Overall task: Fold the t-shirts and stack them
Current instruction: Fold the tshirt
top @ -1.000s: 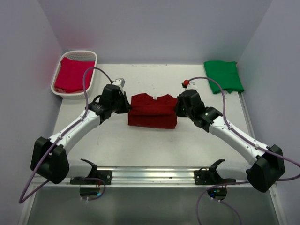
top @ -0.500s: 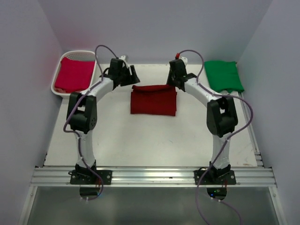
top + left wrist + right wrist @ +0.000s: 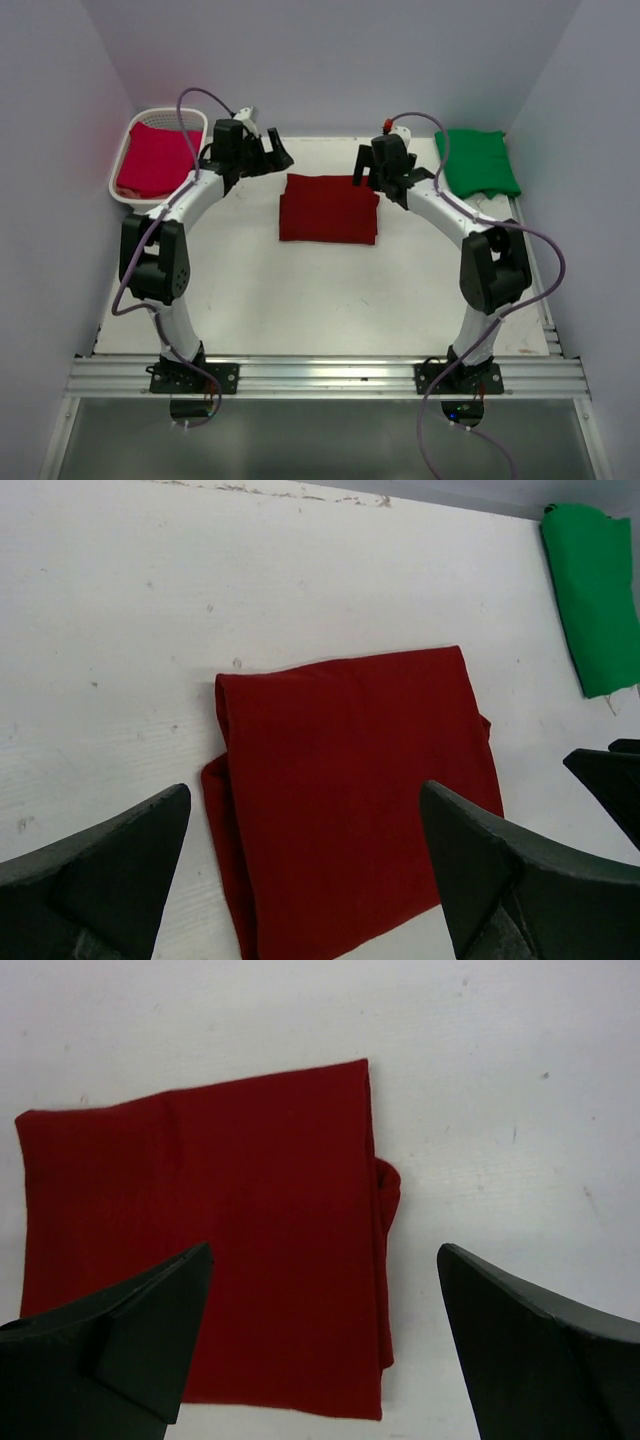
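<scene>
Top external: maroon t-shirt (image 3: 328,208) folded flat on tabletop (image 3: 300,290).
L tool (image 3: 302,790) + R tool (image 3: 322,1250) both spread wide above it, clear of cloth.

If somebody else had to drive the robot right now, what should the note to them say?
Left gripper: open, empty, near the maroon shirt's far-left corner.
Right gripper: open, empty, near its far-right corner.
Maroon shirt lies folded mid-table. Green shirt looks folded, far right. Crimson shirt sits in the white basket, far left.
Done: maroon fold.
Left: probably handle the crimson one, then stack all three.
</scene>
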You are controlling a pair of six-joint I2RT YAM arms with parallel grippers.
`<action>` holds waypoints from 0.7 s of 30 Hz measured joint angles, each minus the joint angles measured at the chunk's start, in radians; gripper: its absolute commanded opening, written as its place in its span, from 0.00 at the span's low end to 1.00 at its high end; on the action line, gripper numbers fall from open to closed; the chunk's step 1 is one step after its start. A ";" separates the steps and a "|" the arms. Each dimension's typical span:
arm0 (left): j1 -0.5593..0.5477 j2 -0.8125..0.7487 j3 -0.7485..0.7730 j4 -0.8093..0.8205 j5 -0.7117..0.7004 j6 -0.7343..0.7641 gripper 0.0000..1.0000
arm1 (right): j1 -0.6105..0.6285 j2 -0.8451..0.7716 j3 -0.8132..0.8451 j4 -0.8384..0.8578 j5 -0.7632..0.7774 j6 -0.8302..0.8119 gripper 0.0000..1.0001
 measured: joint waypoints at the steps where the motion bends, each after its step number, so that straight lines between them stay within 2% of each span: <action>1: -0.002 -0.016 -0.021 -0.003 0.000 0.000 1.00 | -0.007 -0.024 -0.028 0.008 -0.034 0.006 0.99; 5: -0.008 -0.056 -0.117 -0.017 -0.001 0.000 1.00 | -0.080 -0.054 -0.123 0.078 -0.218 0.053 0.99; 10: -0.009 -0.063 -0.264 -0.029 -0.001 0.001 1.00 | -0.197 -0.004 -0.218 0.126 -0.402 0.108 0.99; 21: -0.020 -0.058 -0.322 -0.013 0.030 0.015 1.00 | -0.204 0.117 -0.222 0.194 -0.624 0.151 0.99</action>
